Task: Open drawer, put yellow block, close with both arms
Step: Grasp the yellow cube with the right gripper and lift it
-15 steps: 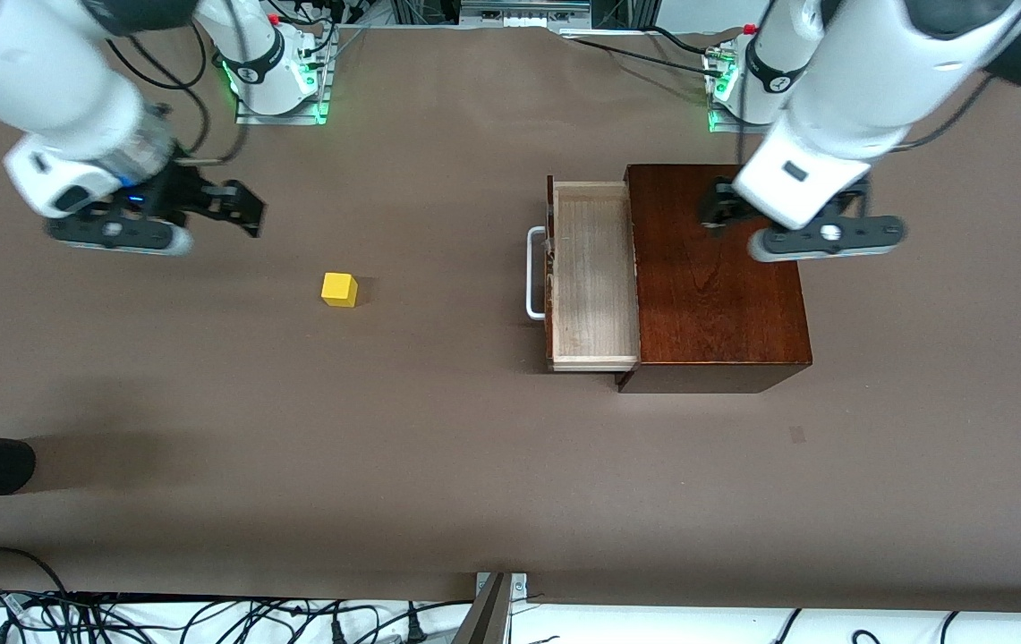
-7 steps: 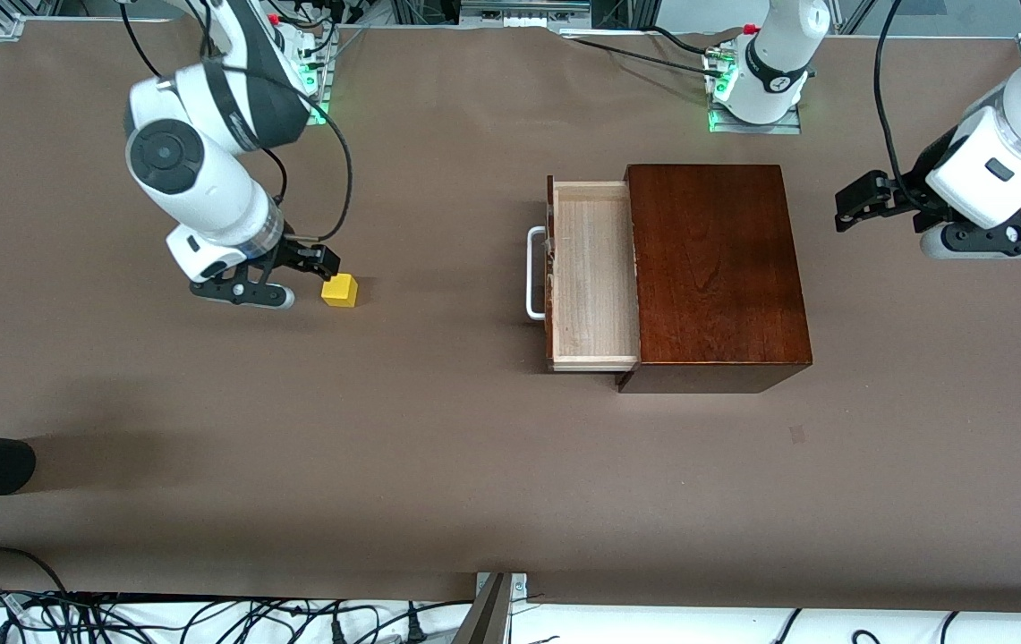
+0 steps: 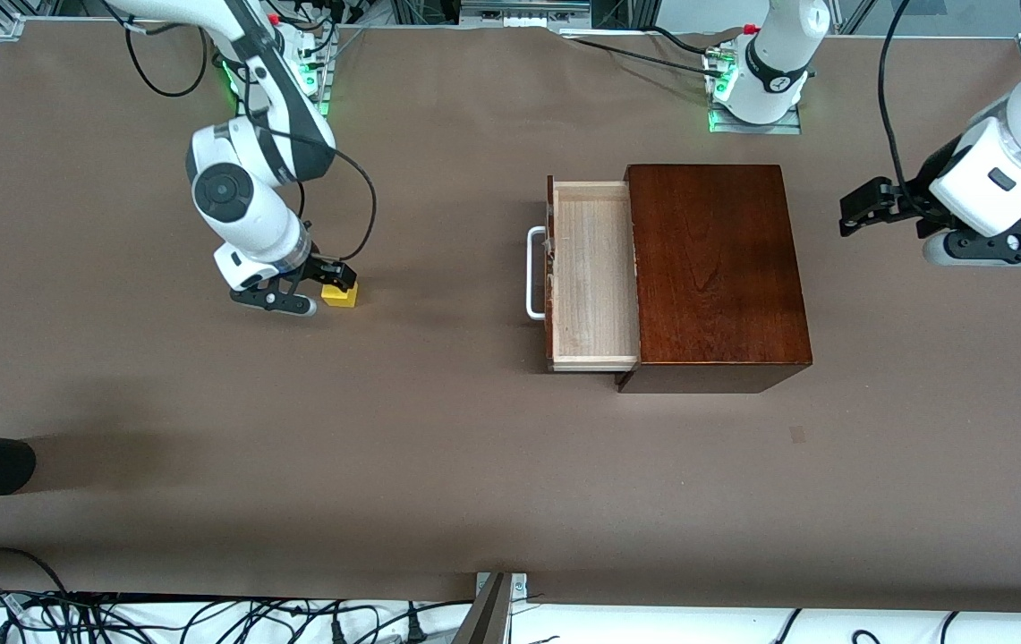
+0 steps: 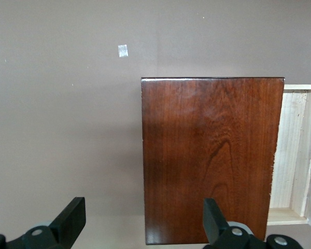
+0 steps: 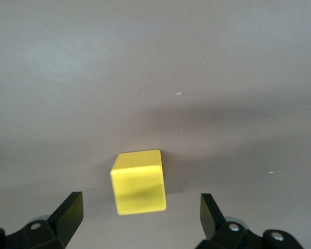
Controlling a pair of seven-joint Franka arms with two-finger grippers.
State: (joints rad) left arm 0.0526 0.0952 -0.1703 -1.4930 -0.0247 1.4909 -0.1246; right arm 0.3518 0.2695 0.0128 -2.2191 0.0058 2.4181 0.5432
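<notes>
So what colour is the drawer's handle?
White; the drawer's loop handle shows best in the front view.

The box (image 3: 716, 268) is dark reddish wood with a glossy, polished top that shows clear grain, while the drawer (image 3: 593, 273) pulled out of it is pale, unfinished-looking wood, matt and slightly rough, with a smooth white loop handle (image 3: 531, 273). The yellow block (image 5: 139, 181) looks smooth and evenly coloured with a faint sheen. The table (image 3: 438, 465) is covered in a matt brown sheet, dull and faintly scuffed.
</notes>
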